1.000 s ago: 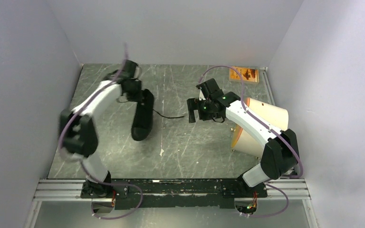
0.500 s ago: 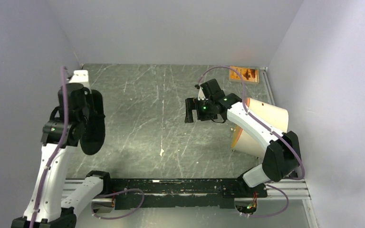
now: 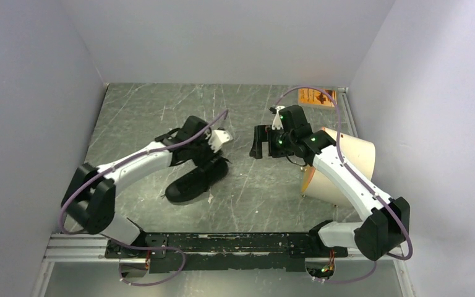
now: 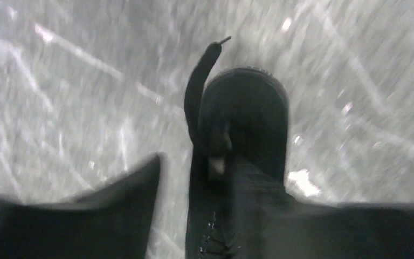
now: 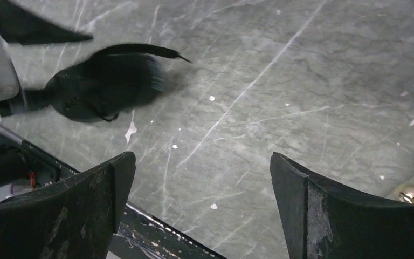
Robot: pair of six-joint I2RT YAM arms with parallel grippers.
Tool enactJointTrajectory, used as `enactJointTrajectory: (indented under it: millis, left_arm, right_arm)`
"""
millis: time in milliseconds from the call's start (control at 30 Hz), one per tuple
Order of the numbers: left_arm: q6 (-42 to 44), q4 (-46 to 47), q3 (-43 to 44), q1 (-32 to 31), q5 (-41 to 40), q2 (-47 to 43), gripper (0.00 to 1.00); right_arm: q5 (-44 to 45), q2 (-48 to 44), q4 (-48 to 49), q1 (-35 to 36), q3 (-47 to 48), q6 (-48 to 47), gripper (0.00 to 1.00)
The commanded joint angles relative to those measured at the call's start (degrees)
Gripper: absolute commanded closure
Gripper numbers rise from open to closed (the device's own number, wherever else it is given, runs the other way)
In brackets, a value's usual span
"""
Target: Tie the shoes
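Note:
The black shoe [image 3: 192, 182] lies on the table left of centre, its toe toward the near edge. My left gripper [image 3: 209, 151] hangs over its far end. In the blurred left wrist view the shoe [image 4: 245, 124] runs up between the fingers of the left gripper [image 4: 226, 183]. The jaws stand apart, with a strip of table showing between the left finger [image 4: 86, 216] and the shoe. A lace [image 4: 197, 81] curls past the toe. My right gripper [image 3: 261, 143] hovers open to the right of the shoe. Its wrist view shows the shoe [image 5: 102, 86] far off and nothing between the wide fingers of the right gripper [image 5: 202, 162].
A cream-and-orange cylinder [image 3: 346, 167] lies on its side under my right arm, at the right. An orange card [image 3: 316, 96] sits in the far right corner. Pale walls close three sides, and a metal rail [image 3: 222, 244] runs along the near edge.
My left arm swung in from the left wall, where it held the shoe up. The shoe is now down on the table and the left jaws have come apart. The right gripper rose slightly.

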Motion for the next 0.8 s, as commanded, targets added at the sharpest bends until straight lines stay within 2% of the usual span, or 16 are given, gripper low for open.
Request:
enactJointTrajectory:
  millis: [0, 100, 200, 300, 433, 500, 567, 667, 767]
  left_arm:
    - [-0.59, 3.29, 11.41, -2.89, 4.09, 5.06, 0.05]
    - [-6.31, 1.83, 8.72, -2.52, 3.54, 1.64, 0.02]
    - [-13.65, 0.31, 3.60, -1.04, 5.25, -6.65, 0.02]
    - [-24.69, -1.58, -2.62, 0.96, 2.18, -17.66, 0.02]
    - [-38.57, -9.88, -5.47, 3.70, -6.02, -28.58, 0.02]
    - [-43.85, -15.67, -4.35, 4.27, -8.80, -31.92, 0.03]
    - [-47.45, -19.81, -2.47, 4.31, -11.12, -34.45, 0.02]
    - [-50.52, -19.52, -1.21, 4.31, -10.15, -40.01, 0.02]
    - [-51.64, -19.80, 0.93, 4.31, -11.61, -44.20, 0.02]
  right_arm:
    - [0.92, 0.86, -0.25, -3.54, -1.76, 1.49, 0.00]
    - [1.80, 2.46, -1.19, -4.92, -1.27, 0.98, 0.00]
    - [0.01, 4.30, -0.40, -5.69, -1.37, -0.69, 0.00]
    - [-4.37, 7.41, 1.17, -5.24, -0.88, -5.66, 0.00]
    - [-1.81, 11.59, 5.78, 6.41, 2.19, -17.15, 0.01]
    - [0.16, 14.68, 7.94, 11.21, 3.65, -23.79, 0.06]
    - [-1.15, 17.10, 10.37, 13.16, 4.53, -29.85, 0.13]
    - [-3.85, 20.54, 11.06, 15.84, 6.43, -38.91, 0.24]
    - [2.17, 25.01, 9.75, 18.77, 9.32, -43.46, 0.28]
